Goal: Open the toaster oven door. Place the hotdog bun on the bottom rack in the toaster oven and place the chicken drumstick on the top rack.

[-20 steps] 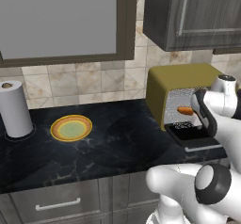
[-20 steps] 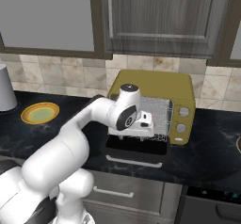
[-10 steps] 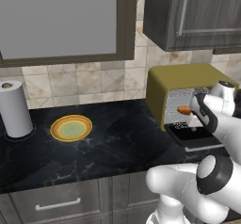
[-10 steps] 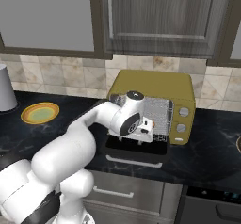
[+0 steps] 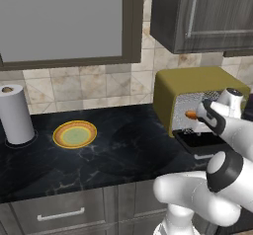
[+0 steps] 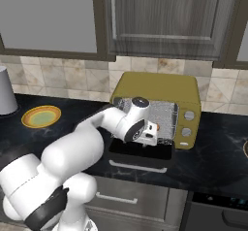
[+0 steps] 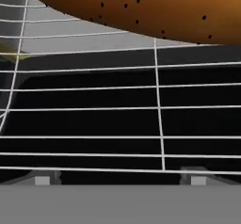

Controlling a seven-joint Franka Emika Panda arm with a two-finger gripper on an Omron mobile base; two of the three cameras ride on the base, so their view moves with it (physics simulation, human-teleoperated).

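- Dark marbled counter (image 5: 123, 150) runs under a tiled backsplash and grey wall cabinets (image 6: 164, 16); the toaster oven (image 5: 197, 83) stands at its right end in the left base view, back against the tiles.
- Near the counter's left end a paper towel roll (image 5: 16, 114) stands upright, and an orange-rimmed plate (image 5: 74, 134) with a green centre lies flat between it and the oven, well apart from both.
- The toaster oven door (image 6: 140, 153) hangs folded down flat in front of the oven, out over the counter, with its white bar handle along the outer edge.
- My arm reaches into the open mouth of the oven, and my claw (image 6: 154, 127) sits at the front of the grey mesh cavity.
- My claw is spread wide: in the hand view the two finger tips (image 7: 44, 177) rise far apart at the bottom and pinch nothing.
- The hotdog bun (image 7: 141, 9) lies on a white wire rack (image 7: 157, 110) inside the oven, filling the top of the hand view just beyond my tips, its orange-tan crust speckled with dark dots.
- From the left base view the bun's orange end shows just beside my wrist in the oven mouth.
- Which rack level the bun lies on I cannot tell.
- Two white knobs (image 6: 187, 123) sit one above the other on the oven's right front.
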